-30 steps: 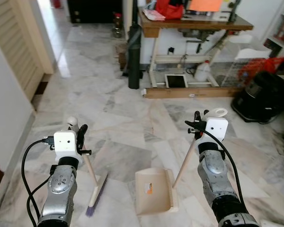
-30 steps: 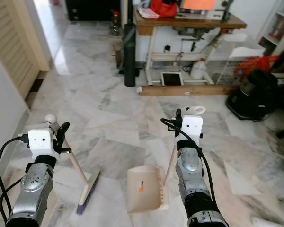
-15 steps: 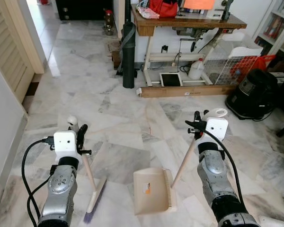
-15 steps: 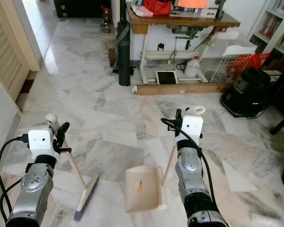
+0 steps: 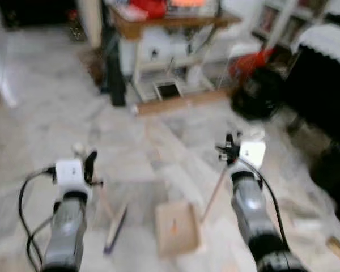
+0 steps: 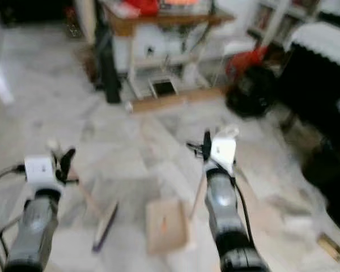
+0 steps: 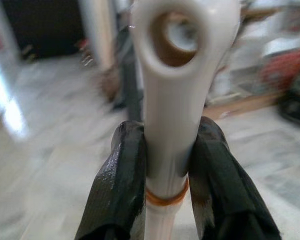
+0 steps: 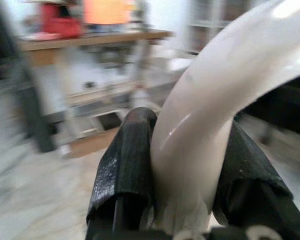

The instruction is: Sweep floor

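Two arms show in the blurred eye views: the left gripper (image 5: 86, 164) holds a broom (image 5: 114, 228) whose head rests on the marble floor (image 5: 56, 107), beside the dustpan (image 5: 175, 228) held by the right gripper (image 5: 231, 152). In the left wrist view, the jaws pinch the broom's white handle tip. In the right wrist view, the jaws clamp the dustpan's pale handle.

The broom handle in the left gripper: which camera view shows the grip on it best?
The left wrist view: both black fingers press against the cream broom handle below its hanging hole. The eye views are blurred; they show the left gripper above the slanting stick and brush head.
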### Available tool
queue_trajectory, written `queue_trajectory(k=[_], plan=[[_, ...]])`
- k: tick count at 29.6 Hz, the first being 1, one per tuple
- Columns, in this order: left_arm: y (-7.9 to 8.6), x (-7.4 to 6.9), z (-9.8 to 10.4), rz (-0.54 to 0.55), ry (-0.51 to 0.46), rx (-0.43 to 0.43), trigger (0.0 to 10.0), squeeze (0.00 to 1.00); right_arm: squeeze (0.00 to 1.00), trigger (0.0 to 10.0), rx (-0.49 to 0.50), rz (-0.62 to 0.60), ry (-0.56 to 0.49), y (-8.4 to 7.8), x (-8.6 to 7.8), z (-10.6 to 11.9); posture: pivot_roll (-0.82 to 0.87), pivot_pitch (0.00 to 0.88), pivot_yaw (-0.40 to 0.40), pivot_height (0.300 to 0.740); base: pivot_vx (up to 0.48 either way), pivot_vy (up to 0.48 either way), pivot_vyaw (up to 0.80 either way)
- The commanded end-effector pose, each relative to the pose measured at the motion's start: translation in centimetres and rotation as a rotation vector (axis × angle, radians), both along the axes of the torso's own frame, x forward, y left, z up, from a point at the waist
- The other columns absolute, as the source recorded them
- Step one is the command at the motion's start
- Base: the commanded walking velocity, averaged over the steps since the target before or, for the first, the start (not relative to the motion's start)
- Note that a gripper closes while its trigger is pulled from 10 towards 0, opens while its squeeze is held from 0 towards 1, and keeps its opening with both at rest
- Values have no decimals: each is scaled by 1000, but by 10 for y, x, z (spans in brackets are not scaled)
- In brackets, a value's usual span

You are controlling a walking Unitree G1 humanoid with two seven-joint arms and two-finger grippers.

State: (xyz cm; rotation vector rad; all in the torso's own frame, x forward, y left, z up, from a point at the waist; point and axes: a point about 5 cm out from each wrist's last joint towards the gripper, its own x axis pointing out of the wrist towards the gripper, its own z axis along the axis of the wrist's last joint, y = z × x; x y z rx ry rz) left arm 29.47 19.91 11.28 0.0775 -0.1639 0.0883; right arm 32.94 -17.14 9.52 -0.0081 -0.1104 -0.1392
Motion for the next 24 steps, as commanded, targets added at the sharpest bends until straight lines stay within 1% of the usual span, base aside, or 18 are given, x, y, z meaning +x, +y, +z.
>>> queue_trajectory(k=[1,8,13,20,24], plan=[[4,-4,-1,12,-8,1,10000,0,0,10000,-28,16,-46,3,4,12,46,30,-33,740,0,0,-781],[6,-3,0,15,-9,-2,10000,0,0,10000,-28,12,-46,4,5,12,45,39,-28,740,0,0,-779],[6,-3,1,15,-10,-2,10000,0,0,10000,-28,10,-46,3,4,12,44,40,-27,740,0,299,-775],[6,-3,1,13,-11,-3,10000,0,0,10000,-29,7,-46,3,4,11,46,30,-25,740,0,0,-775],[6,-2,2,11,-16,0,10000,0,0,10000,-26,8,-49,4,5,12,47,21,-25,740,0,415,-775]])
